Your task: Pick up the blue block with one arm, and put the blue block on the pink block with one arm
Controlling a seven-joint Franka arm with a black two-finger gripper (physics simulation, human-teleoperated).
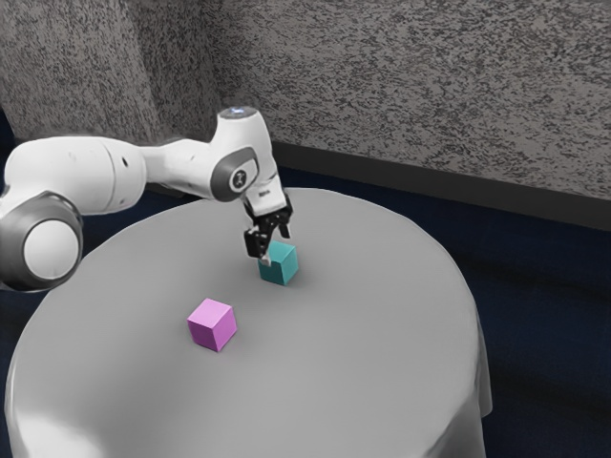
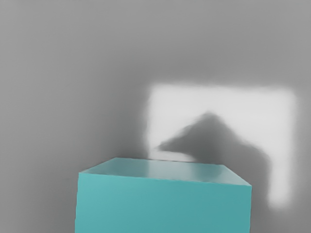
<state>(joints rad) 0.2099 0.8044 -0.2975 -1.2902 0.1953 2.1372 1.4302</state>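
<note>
end effector (image 1: pixel 268 244): fingers spread, low over blue block (image 1: pixel 278 263), no clamp seen | blue block sits on surface (image 1: pixel 382 315), apart from pink block (image 1: pixel 212 323) | risk: off-centre closure could nudge or twist it, then slip on lift

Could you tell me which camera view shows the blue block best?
The exterior view: the small teal-blue cube shows nearly whole, standing on the round grey table by the black gripper. The wrist view crops the cube, showing its top and one side.
</note>
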